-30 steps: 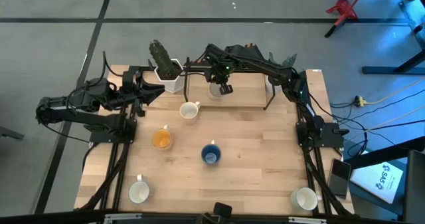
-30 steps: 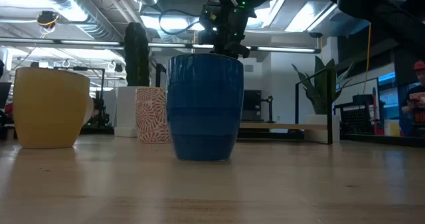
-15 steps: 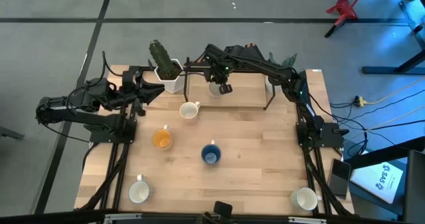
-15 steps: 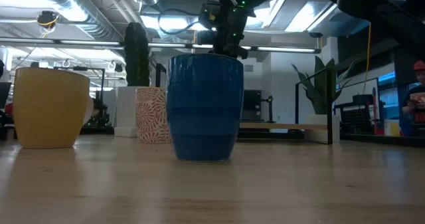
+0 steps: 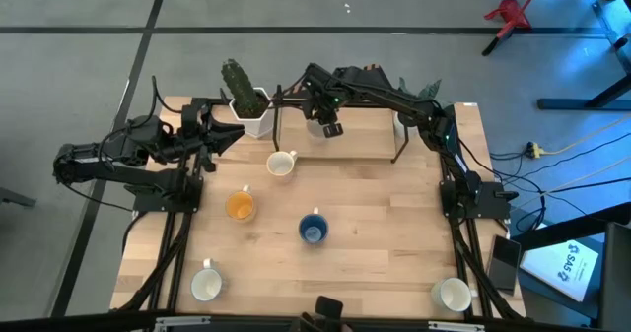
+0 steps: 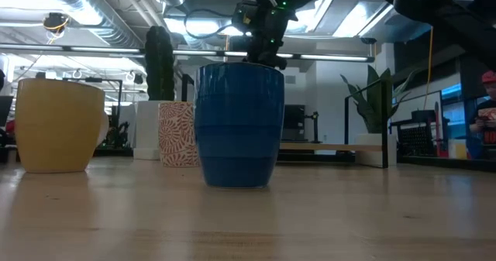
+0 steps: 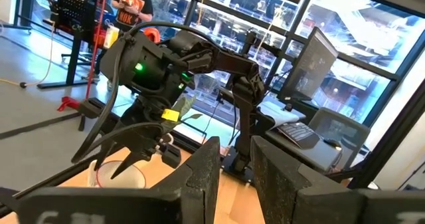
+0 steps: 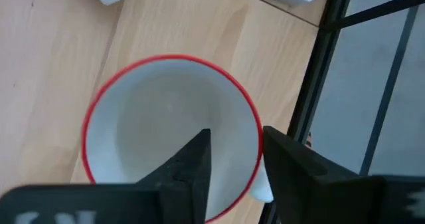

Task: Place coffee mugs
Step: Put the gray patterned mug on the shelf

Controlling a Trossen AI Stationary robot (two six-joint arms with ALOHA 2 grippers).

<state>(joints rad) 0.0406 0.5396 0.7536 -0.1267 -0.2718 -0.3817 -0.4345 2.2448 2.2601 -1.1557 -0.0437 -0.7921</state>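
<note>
A white mug with a red rim (image 8: 166,124) stands on the low wooden shelf (image 5: 360,143) at the table's far middle. My right gripper (image 8: 236,151) is open above it, pointing down. One finger is inside the mug and one outside, beside the handle stub (image 8: 262,189). In the high view the gripper (image 5: 327,127) hides most of this mug. A white mug (image 5: 282,163), an orange mug (image 5: 240,206), a blue mug (image 5: 313,230) and two more white mugs (image 5: 206,284) (image 5: 454,295) stand on the table. My left gripper (image 5: 235,133) waits at the far left, its fingers a little apart and empty. My right gripper straddles the mug's wall (image 8: 256,147) next to the handle, from above. A clear gap shows between the inner finger (image 8: 196,164) and the wall. The outer finger (image 8: 289,167) covers its side of the wall, so I cannot tell whether it touches.
A cactus in a white pot (image 5: 246,110) stands at the shelf's left end and a leafy plant (image 5: 419,100) at its right end. The shelf's dark frame bar (image 8: 319,98) runs close beside the mug. In the low view the blue mug (image 6: 239,125) blocks the shelf's middle.
My right gripper has shifted slightly toward the table's far left over the shelf.
</note>
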